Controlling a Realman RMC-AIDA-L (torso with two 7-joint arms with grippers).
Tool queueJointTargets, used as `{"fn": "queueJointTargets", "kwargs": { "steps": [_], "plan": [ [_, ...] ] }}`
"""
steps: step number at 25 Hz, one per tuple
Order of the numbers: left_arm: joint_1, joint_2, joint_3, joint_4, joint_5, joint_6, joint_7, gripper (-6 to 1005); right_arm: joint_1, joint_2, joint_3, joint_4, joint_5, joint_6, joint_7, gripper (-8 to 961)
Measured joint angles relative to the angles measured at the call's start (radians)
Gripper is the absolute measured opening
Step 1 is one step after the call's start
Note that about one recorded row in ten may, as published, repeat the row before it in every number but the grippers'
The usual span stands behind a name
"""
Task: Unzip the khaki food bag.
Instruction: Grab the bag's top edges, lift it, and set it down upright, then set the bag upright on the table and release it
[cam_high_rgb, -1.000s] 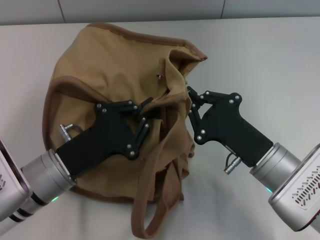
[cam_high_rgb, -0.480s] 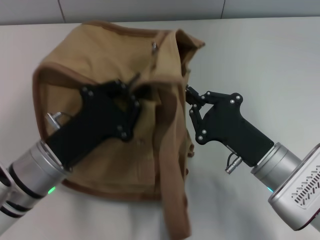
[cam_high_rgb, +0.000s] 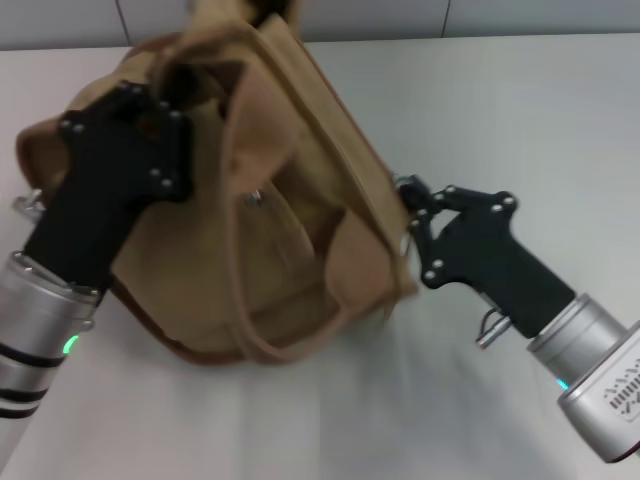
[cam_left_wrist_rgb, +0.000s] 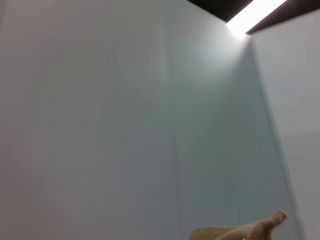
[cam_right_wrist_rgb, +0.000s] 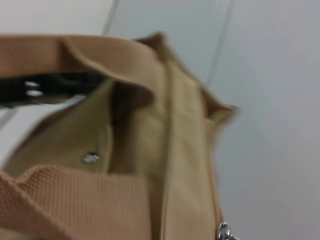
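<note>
The khaki food bag (cam_high_rgb: 290, 230) is raised off the table and tilted, with one strap handle (cam_high_rgb: 240, 325) looping down its front. My left gripper (cam_high_rgb: 165, 105) is at the bag's upper left, shut on the fabric near its top and holding it up; its fingertips are buried in the cloth. My right gripper (cam_high_rgb: 405, 200) is pinched shut at the bag's right edge. In the right wrist view the bag (cam_right_wrist_rgb: 135, 150) fills the left and middle of the picture, with a metal snap (cam_right_wrist_rgb: 90, 158) and a small metal zipper pull (cam_right_wrist_rgb: 223, 232) at the edge. A tip of the bag (cam_left_wrist_rgb: 240, 231) shows in the left wrist view.
The bag hangs over a white table (cam_high_rgb: 520, 120). A grey wall (cam_high_rgb: 400, 15) runs along the table's far edge. Nothing else stands on the table in view.
My left gripper has risen and moved far-left with the bag, pulling it from a slumped heap to a raised, tilted stand. My right gripper has shifted slightly right and down at the bag's edge.
</note>
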Motion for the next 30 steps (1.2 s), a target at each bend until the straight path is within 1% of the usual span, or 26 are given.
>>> {"fn": "queueJointTargets", "kwargs": {
  "steps": [1,2,4,5,9,17,20,23,28,29,30],
  "plan": [
    [0.0,0.0,0.0,0.0,0.0,0.0,0.0,83,-0.018,0.0,0.03,-0.014,0.0,-0.003,0.0,1],
    [0.027,0.0,-0.049,-0.009,-0.001,0.007,-0.001,84,-0.018,0.0,0.03,-0.014,0.0,-0.003,0.0,2],
    [0.056,0.0,-0.09,-0.011,-0.001,0.015,-0.003,85,-0.035,-0.001,0.055,-0.036,0.0,-0.012,0.007,4],
    [0.056,0.0,-0.09,-0.011,-0.001,0.015,-0.003,86,-0.035,-0.001,0.055,-0.036,0.0,-0.012,0.007,4],
    [0.102,0.0,-0.145,-0.007,-0.001,0.019,-0.043,88,-0.041,-0.002,0.062,-0.049,-0.001,-0.016,0.009,8],
    [0.115,0.0,-0.146,0.004,-0.001,0.003,-0.07,93,-0.026,-0.001,0.067,-0.045,-0.001,-0.016,0.01,14],
    [0.123,0.0,-0.149,0.006,-0.001,0.002,-0.07,95,-0.016,-0.004,0.083,-0.048,-0.002,0.0,0.025,17],
    [0.129,0.0,-0.149,0.013,-0.002,0.0,-0.07,97,0.008,-0.009,0.082,-0.056,-0.006,0.038,0.071,136],
    [0.136,0.0,-0.15,0.014,-0.002,-0.003,-0.07,101,0.064,-0.009,0.076,-0.095,-0.013,0.127,0.203,340],
    [0.137,0.0,-0.148,0.014,-0.003,-0.003,-0.071,101,0.082,-0.01,0.073,-0.113,-0.039,0.143,0.253,382],
    [0.137,0.0,-0.148,0.014,-0.003,-0.003,-0.071,102,0.082,-0.01,0.073,-0.113,-0.039,0.143,0.253,424]
  ]
}}
